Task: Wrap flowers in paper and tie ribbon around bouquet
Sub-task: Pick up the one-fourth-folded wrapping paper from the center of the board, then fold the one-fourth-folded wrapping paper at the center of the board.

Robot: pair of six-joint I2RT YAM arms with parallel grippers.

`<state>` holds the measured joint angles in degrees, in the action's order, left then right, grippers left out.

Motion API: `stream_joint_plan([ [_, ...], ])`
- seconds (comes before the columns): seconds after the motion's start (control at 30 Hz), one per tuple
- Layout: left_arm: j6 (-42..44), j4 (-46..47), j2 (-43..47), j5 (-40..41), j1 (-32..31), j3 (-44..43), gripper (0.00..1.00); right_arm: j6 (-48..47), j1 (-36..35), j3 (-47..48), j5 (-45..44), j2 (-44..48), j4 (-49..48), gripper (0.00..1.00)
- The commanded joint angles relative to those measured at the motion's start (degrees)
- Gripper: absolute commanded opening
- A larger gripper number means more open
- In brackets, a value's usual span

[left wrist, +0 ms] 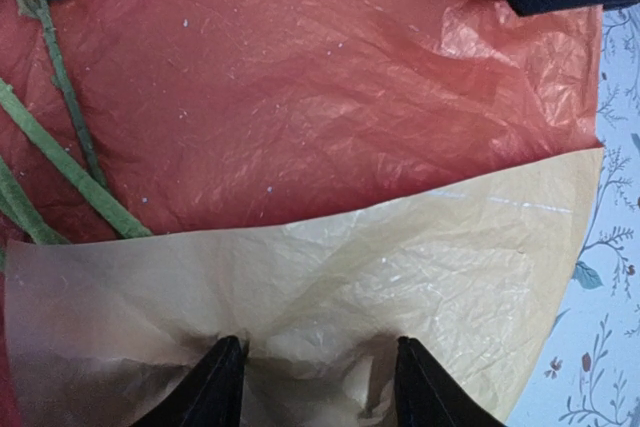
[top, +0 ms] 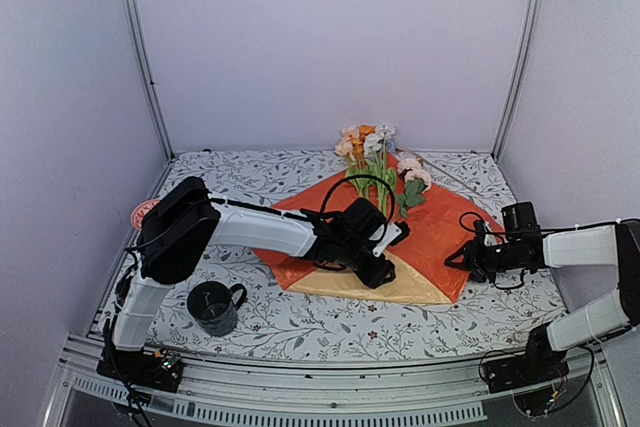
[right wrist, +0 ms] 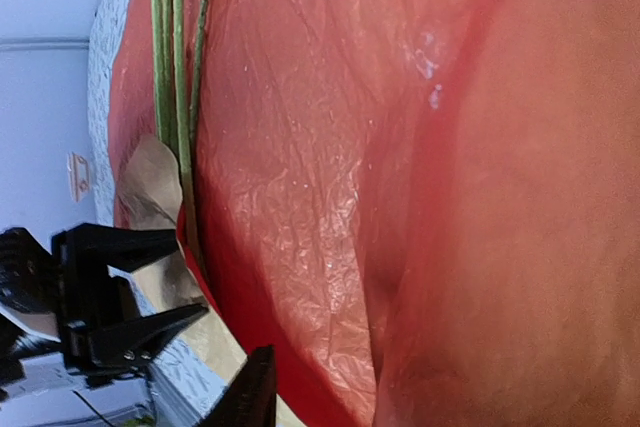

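Left pincer [left wrist: 320, 344]: jaws stood apart, tips on the folded mustard flap of the paper [left wrist: 330, 127]. Right pincer [top: 464, 258]: at the sheet's right corner, grip could not be told. Flowers [top: 365, 140]: lay on its orange-red side, on the bench [top: 250, 175].

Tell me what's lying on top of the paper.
The flowers lie on the paper's orange-red side, heads past its far corner. A yellow flap is folded over the near corner, hiding the stem ends.
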<state>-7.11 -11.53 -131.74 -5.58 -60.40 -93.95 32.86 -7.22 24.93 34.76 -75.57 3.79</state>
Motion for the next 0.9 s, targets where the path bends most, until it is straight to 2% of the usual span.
stream_joint_plan([
  [0.0, -0.7, -4.5, -4.1, 2.2, 2.2, 0.1, 0.53, 1.0, -0.9, 2.7, -4.7, 0.3, 3.3, 0.18],
  [0.03, -0.9, -4.5, -4.2, 2.4, 2.1, 0.0, 0.53, 0.6, -1.0, 3.6, -5.9, 1.1, 5.1, 0.11],
  [0.07, -1.0, -4.4, -4.3, 2.6, 2.2, -0.1, 0.53, 0.3, -1.2, 4.6, -7.0, 2.0, 6.9, 0.08],
  [0.17, -1.3, -4.3, -5.0, 3.2, 2.2, -0.4, 0.54, -0.6, -3.0, 8.0, -9.4, 4.2, 11.8, 0.07],
  [0.37, -1.8, -4.9, -6.8, 3.2, 2.5, -1.2, 0.54, -1.2, -8.6, 15.1, -8.4, 3.7, 18.4, 0.03],
  [0.57, -2.8, -4.5, -7.6, 2.2, 3.2, -0.4, 0.53, -1.2, -13.5, 22.5, -9.2, 3.0, 22.9, 0.03],
  [0.87, -3.6, -2.9, -7.7, 0.2, 3.9, 1.0, 0.53, 2.5, -20.1, 30.4, -9.9, -2.1, 20.0, 0.07],
])
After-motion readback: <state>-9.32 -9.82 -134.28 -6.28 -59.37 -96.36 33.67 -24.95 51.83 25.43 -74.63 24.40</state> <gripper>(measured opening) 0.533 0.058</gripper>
